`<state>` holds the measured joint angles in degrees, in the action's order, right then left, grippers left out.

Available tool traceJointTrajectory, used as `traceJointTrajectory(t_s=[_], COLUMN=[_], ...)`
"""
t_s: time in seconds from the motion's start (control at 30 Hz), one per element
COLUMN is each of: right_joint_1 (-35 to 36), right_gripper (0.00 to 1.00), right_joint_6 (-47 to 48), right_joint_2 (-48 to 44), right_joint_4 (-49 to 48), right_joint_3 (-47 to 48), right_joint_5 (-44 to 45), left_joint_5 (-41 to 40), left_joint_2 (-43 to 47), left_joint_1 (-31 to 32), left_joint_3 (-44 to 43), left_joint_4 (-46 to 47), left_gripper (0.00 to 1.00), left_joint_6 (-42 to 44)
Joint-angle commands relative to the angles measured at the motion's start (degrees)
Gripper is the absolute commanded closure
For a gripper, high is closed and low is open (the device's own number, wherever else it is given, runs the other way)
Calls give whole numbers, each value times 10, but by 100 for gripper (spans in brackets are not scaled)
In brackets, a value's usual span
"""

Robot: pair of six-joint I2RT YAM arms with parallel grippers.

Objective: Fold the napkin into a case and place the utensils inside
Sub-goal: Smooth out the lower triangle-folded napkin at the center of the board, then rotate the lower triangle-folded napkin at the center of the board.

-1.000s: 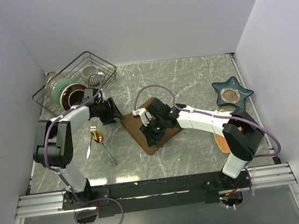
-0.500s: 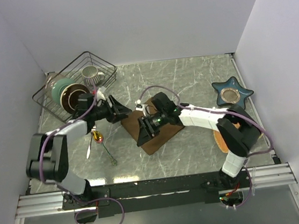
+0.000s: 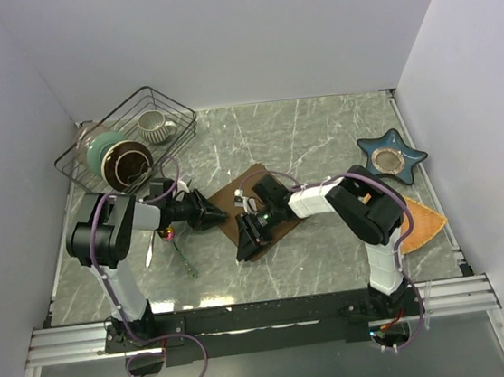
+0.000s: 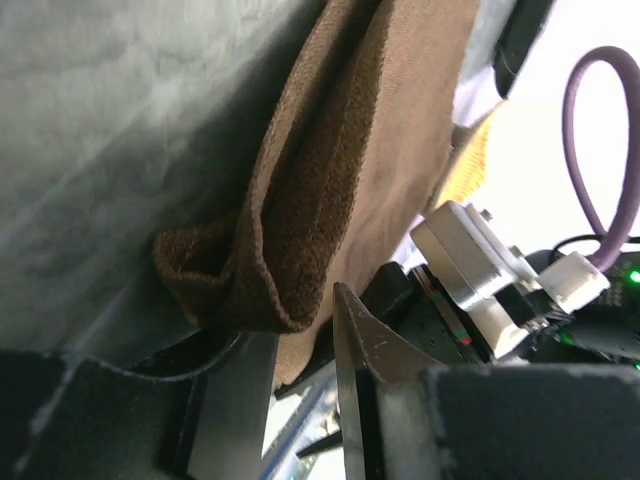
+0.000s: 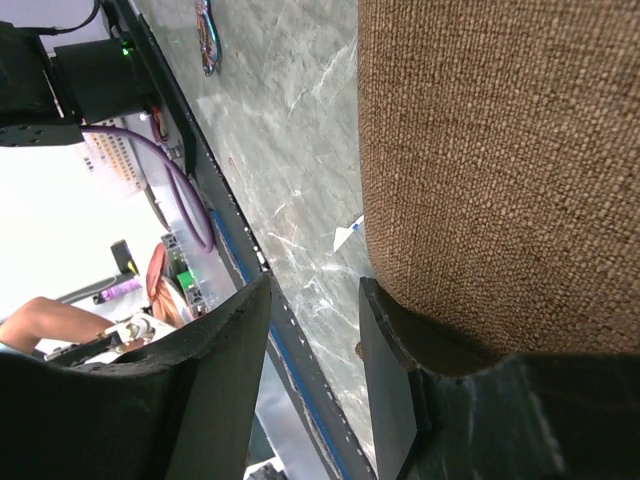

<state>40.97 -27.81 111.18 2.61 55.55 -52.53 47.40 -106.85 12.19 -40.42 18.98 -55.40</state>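
Left wrist view: the left gripper (image 4: 298, 325) is seen with the folded corner of the napkin (image 4: 330, 180) at its jaws; whether it is clamped cannot be told. The right gripper (image 5: 312, 290) is held spread, the cloth's edge draped against one finger. The napkin is laid mid-table, the utensils (image 3: 171, 239) just left of it.

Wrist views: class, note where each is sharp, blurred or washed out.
Left wrist view: the dark-brown woven cloth napkin is sharp at its fold, the background at right washed out. Right wrist view: the weave is crisp, the near black claw fingers soft and dark, the left edge blown out.
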Motion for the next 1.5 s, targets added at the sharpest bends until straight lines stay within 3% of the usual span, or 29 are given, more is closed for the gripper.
traceJointTrajectory(t_s=[0.0,0.33,0.47,0.63,0.83,0.9,1.13,1.33,1.47], right_joint_1=[-2,-2,-27,-115,-191,-205,-224,-210,-180], right_gripper=[52,53,48,47,53,55,58,59,60], right_joint_6=[7,42,100,220,309,323,350,353,344], right_joint_2=[23,-35,-132,-186,-132,-113,-71,-61,-41], right_joint_4=[16,49,151,282,354,370,397,414,441], right_joint_3=[-11,-5,40,90,132,146,132,83,96], right_joint_5=[35,24,12,39,169,184,233,249,246], left_joint_5=[-17,8,44,42,-21,-28,-65,-111,-121], left_joint_2=[-41,-52,14,109,118,101,31,9,8], left_joint_1=[-15,-36,-9,-2,65,98,139,139,139], left_joint_3=[-17,-39,-62,-108,-206,-223,-238,-247,-265], left_joint_4=[-4,-45,-61,-151,-353,-387,-470,-508,-523], left_gripper=[64,57,45,45,51,59,66,64,56], left_joint_6=[29,78,126,236,436,476,531,602,645])
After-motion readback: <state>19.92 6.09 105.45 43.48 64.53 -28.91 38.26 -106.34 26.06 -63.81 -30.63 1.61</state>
